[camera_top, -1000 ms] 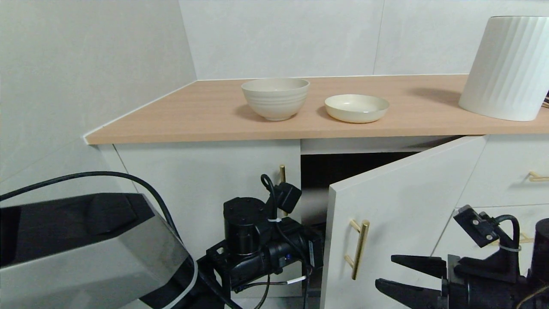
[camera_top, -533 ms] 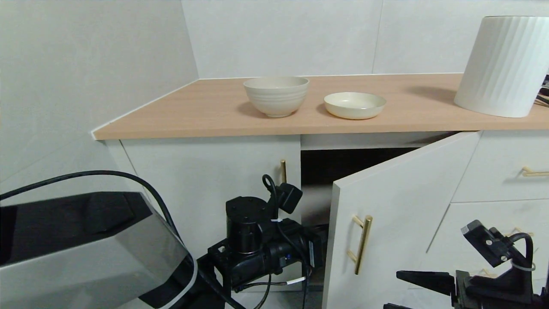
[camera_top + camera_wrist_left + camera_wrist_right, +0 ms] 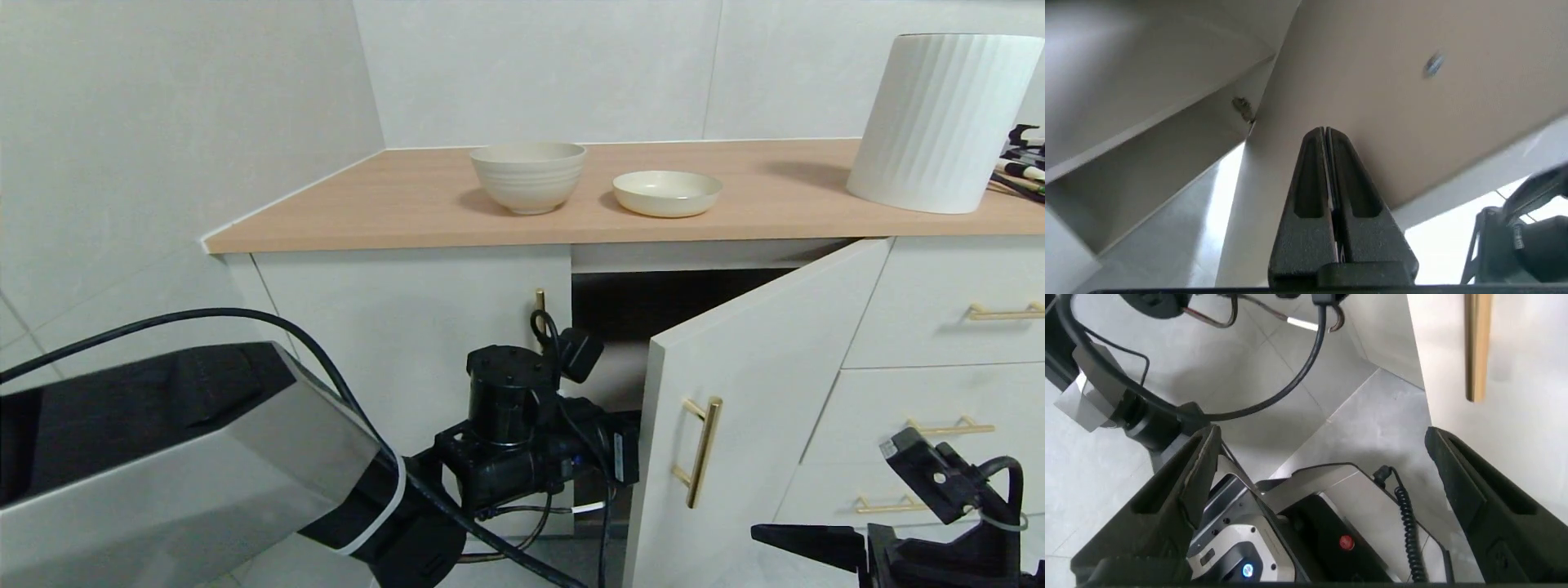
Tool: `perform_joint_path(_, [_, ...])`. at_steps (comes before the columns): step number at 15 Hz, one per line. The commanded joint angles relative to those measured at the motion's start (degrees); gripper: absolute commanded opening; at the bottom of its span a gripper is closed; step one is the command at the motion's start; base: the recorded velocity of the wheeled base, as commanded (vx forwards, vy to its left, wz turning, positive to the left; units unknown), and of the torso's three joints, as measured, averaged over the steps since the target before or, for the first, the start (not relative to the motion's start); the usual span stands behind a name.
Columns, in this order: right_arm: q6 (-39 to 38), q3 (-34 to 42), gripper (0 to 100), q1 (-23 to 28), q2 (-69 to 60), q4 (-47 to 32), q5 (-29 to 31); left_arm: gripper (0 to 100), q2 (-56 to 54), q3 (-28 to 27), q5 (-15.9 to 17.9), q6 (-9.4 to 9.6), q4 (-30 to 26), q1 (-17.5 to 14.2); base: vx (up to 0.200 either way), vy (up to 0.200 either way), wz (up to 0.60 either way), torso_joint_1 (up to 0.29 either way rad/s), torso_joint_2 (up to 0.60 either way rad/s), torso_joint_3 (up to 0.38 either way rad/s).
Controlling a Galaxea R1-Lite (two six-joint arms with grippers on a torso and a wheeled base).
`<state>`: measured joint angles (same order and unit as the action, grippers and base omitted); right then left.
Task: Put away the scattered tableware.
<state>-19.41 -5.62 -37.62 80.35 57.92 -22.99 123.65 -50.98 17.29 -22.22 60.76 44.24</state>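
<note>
Head view: on the wooden counter (image 3: 392,208) stand one deep bowl (image 3: 528,175) and one shallow dish (image 3: 667,192), the dish just at the bowl's three o'clock, apart from it. One white ribbed container (image 3: 939,122) stands well beyond, also at three o'clock. Below, one cabinet door (image 3: 735,392) hangs open with one gold handle (image 3: 700,452); three drawer handles show at its three o'clock. The left arm (image 3: 522,441) sits low at the door's nine o'clock, by the dark opening. The right gripper (image 3: 796,549) is at five o'clock of the door.

Left wrist view: the left gripper (image 3: 1327,163) has its two fingers pressed together on nothing, under a pale panel with one screw (image 3: 1435,63).

Right wrist view: the right gripper's two fingers (image 3: 1454,465) stand wide apart over floor tiles, holding nothing
</note>
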Motion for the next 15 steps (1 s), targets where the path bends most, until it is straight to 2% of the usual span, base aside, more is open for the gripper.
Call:
perform_joint_path(1, [0.1,0.0,100,-0.2,0.0,0.0,0.0,0,0.0,-1.6,-0.1,-0.01,-1.1,0.0,0.000,0.000,0.00,0.000,0.00,0.000])
perform_joint_path(6, [0.0,0.3,100,-0.9,0.1,0.0,0.0,0,0.4,-5.8,-0.1,-0.01,-4.4,0.0,-0.200,0.000,0.00,0.007,0.00,0.001])
perform_joint_path(9, [0.0,0.3,100,-0.9,0.1,0.0,0.0,0,2.2,-10.0,-0.1,-0.01,-7.3,0.0,0.000,0.000,0.00,0.000,0.00,0.000])
perform_joint_path(13, [0.1,0.3,100,-1.0,0.1,0.0,0.0,0,2.6,-11.3,-0.1,-0.01,-8.4,0.0,0.000,0.000,0.00,0.000,0.00,0.000])
perform_joint_path(15, [0.2,0.3,100,-1.8,-0.1,0.0,0.1,0,2.0,-11.2,-0.1,0.08,-8.5,1.9,0.000,0.000,0.00,0.000,0.00,0.000])
